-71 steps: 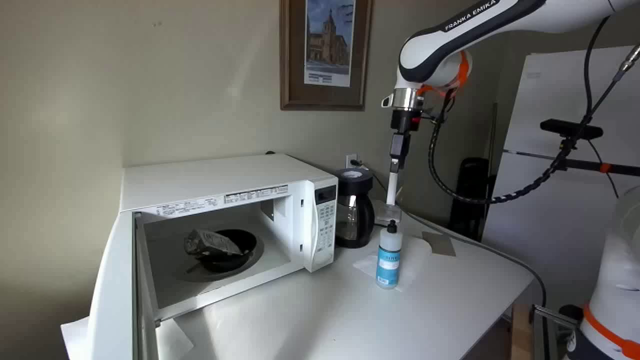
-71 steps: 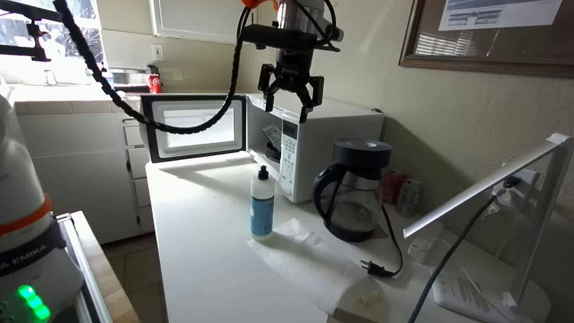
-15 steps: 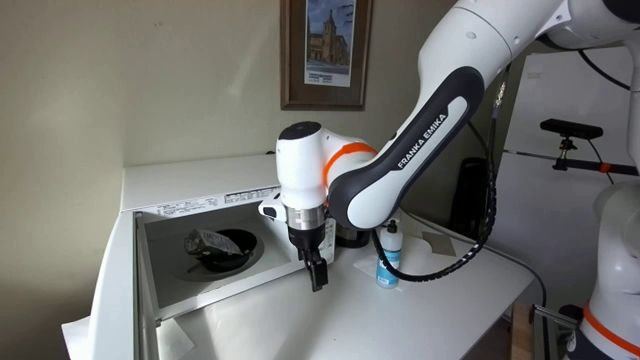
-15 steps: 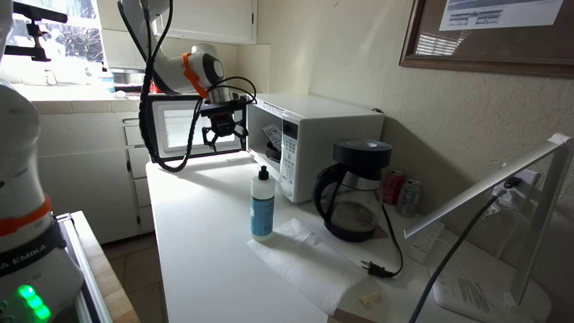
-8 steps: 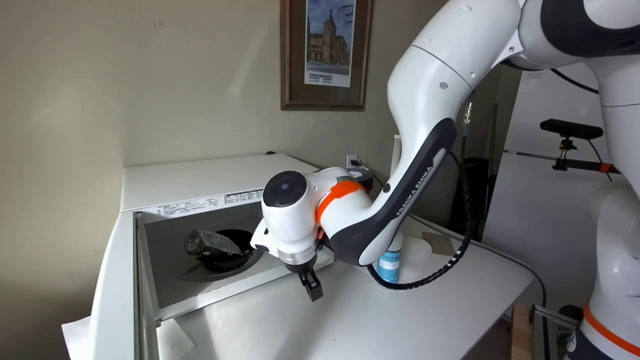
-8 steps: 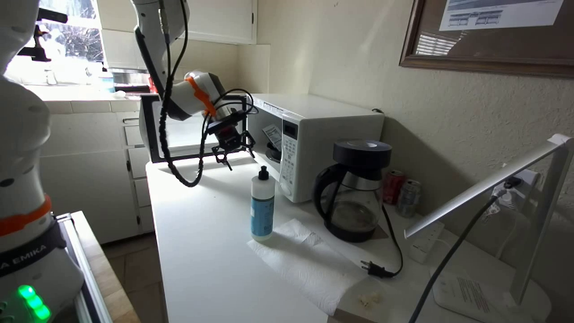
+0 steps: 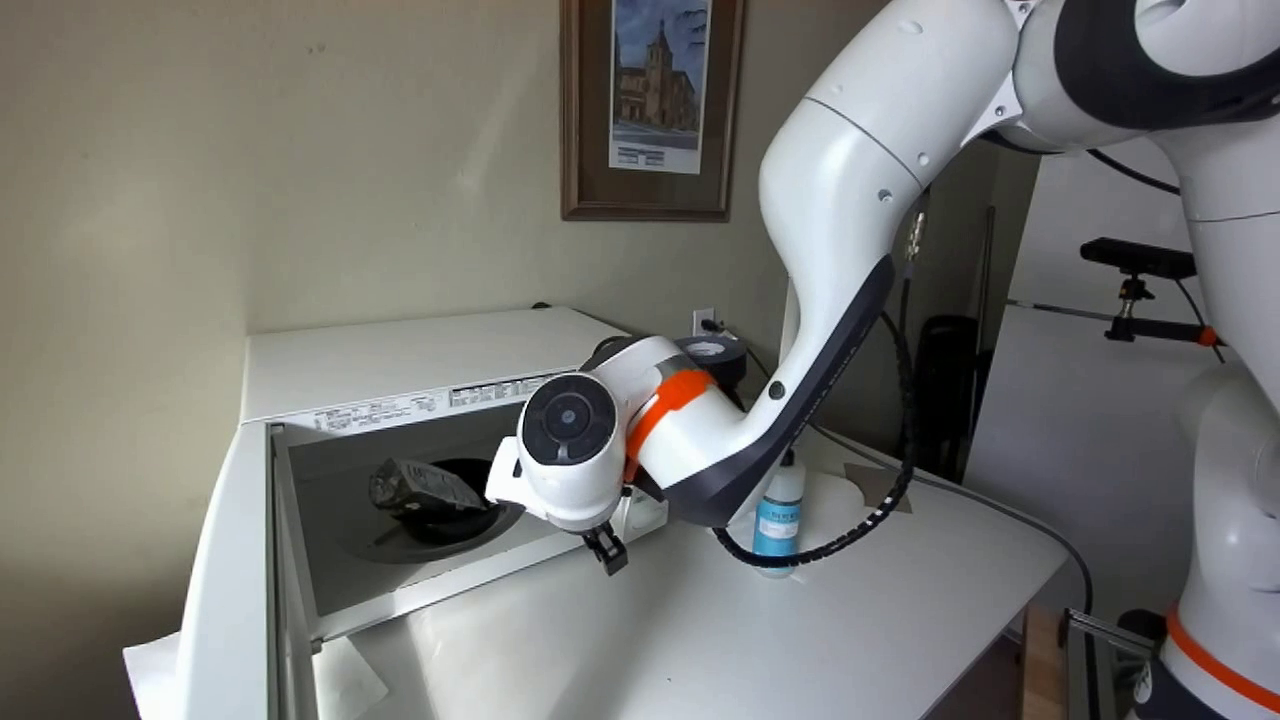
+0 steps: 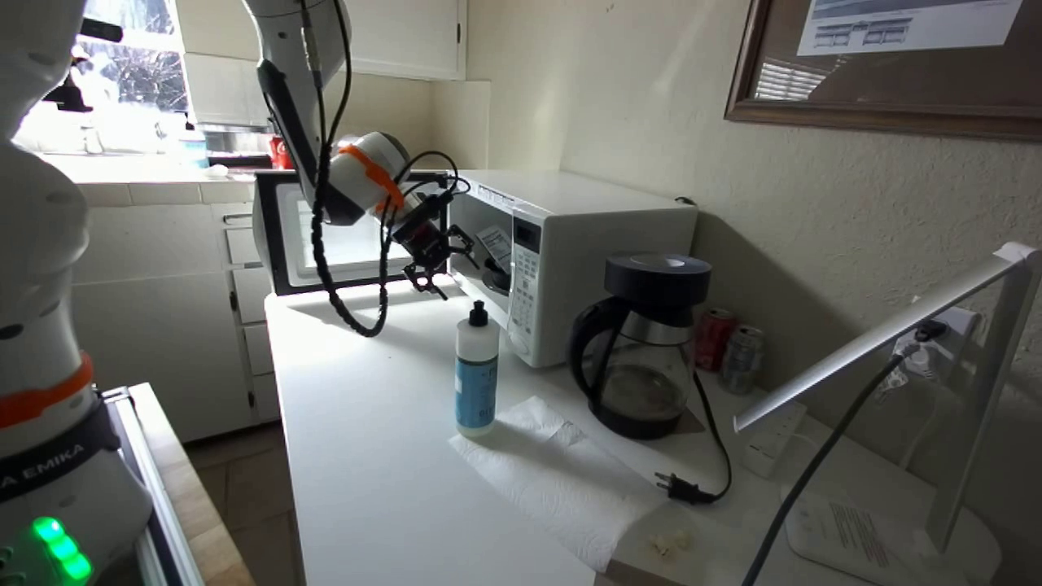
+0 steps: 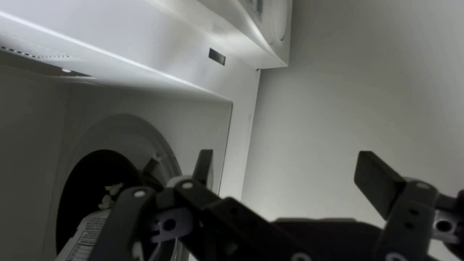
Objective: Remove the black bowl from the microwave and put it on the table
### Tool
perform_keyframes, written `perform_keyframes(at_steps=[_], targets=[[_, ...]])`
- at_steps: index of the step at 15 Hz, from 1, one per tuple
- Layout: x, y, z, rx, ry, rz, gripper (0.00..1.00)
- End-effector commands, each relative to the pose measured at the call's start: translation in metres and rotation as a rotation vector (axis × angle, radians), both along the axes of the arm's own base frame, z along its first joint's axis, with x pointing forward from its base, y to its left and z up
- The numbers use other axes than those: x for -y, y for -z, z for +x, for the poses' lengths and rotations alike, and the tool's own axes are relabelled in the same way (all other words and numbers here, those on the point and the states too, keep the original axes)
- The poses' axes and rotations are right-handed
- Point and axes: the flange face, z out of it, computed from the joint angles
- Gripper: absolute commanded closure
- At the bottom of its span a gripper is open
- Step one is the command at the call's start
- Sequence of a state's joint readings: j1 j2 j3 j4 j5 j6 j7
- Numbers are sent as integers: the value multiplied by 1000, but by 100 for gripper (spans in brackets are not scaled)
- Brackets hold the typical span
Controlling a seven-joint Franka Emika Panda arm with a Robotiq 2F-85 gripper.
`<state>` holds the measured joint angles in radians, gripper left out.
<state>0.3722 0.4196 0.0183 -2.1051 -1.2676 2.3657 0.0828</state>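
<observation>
Nearer the mouth of the microwave than half a second ago, the gripper has also risen slightly and tipped, so its fingers point more toward the opening. They stand wide apart, and in the wrist view the gap between them shows white table and part of the microwave. The grip is empty, and the gripper hangs in the air above the table, just outside the opening.

The black bowl is still inside the microwave, on its turntable, apart from the fingers. A crumpled bag lies tilted in the bowl with one end sticking out past the rim, and a few pale pieces lie beside it. Bowl and bag sit as they did earlier. The microwave's door stands wide open.

Farther out on the table, a bottle with a blue label stands upright at the corner of a paper towel; in an exterior view the arm partly hides it. A glass jug with a black lid and handle stands beside the microwave, and a red can and a silver can stand behind it, near the wall. A desk lamp stands farther along the table, and a framed picture hangs above.
</observation>
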Motion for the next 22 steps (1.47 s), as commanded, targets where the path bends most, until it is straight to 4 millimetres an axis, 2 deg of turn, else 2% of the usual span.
perform_keyframes(at_steps=[1, 6, 11, 12, 13, 14, 17, 19, 22], targets=[[-18, 24, 13, 117, -105, -132, 0], [-31, 46, 23, 211, -254, -308, 0], [-32, 57, 40, 252, -271, -342, 1], [-30, 59, 45, 258, -264, -336, 9], [-28, 59, 48, 263, -259, -330, 10], [-27, 60, 53, 269, -251, -323, 21], [-27, 62, 66, 282, -243, -311, 36], [-29, 64, 74, 288, -241, -301, 39], [-35, 67, 83, 293, -242, -288, 57]])
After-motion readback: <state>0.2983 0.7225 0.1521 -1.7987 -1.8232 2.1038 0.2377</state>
